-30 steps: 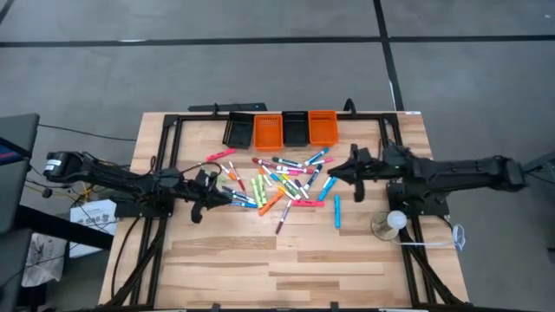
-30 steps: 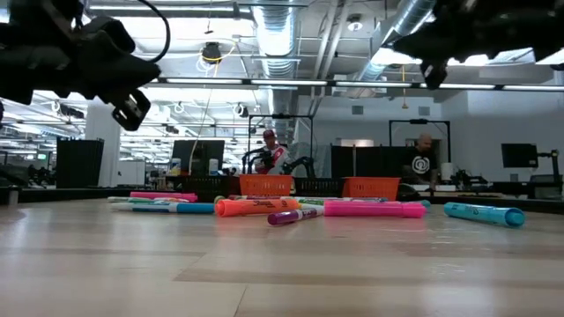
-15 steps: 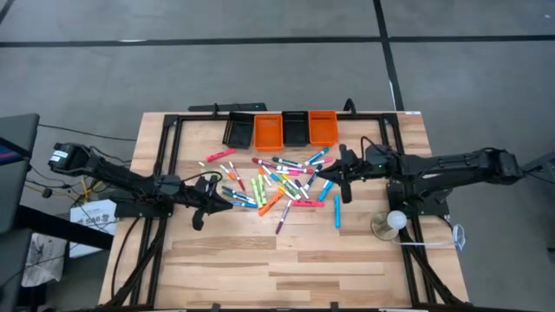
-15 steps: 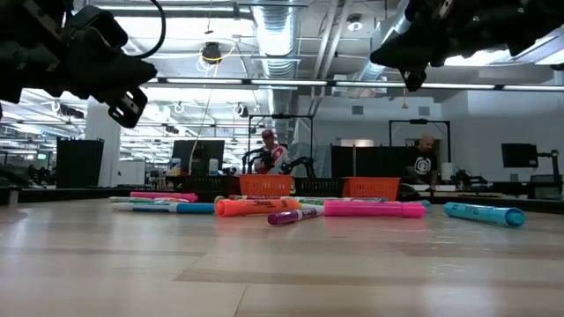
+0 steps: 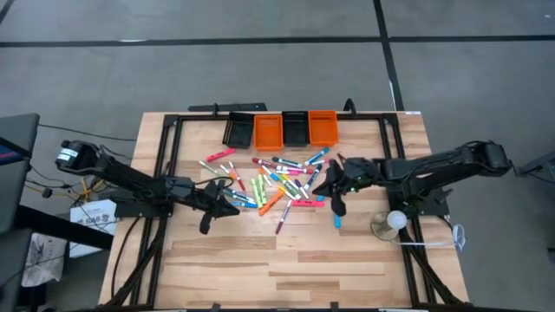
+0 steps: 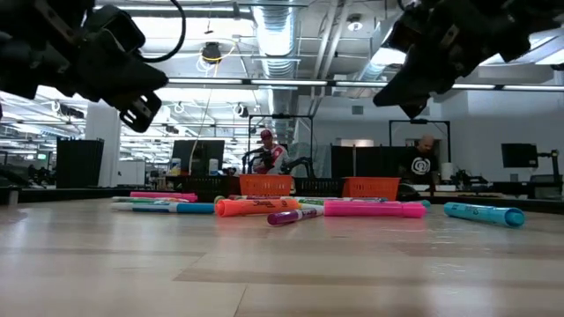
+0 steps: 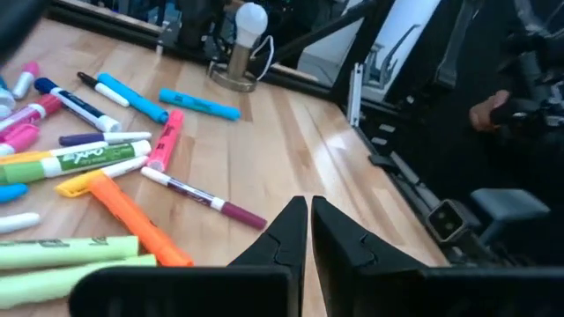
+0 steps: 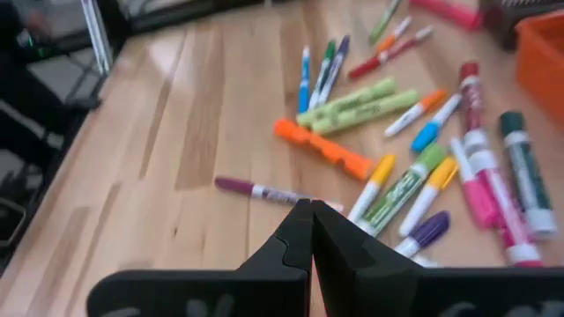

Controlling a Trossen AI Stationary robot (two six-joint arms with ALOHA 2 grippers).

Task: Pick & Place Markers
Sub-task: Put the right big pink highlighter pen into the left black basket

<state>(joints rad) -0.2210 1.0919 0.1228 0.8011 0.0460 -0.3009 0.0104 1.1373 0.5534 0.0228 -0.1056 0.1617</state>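
Over the tabletop [image 5: 286,260], high view: markers [image 5: 277,184] heaped mid-table, near the far row of bins [image 5: 282,129]; left claw [image 5: 208,224] and right claw [image 5: 337,206] flank the heap, none picked yet. Low view: both claws hang above the wood, apart from it. Wrist views: both sets of fingers pressed together, empty; they must part before descending. Near half bare, ample room.
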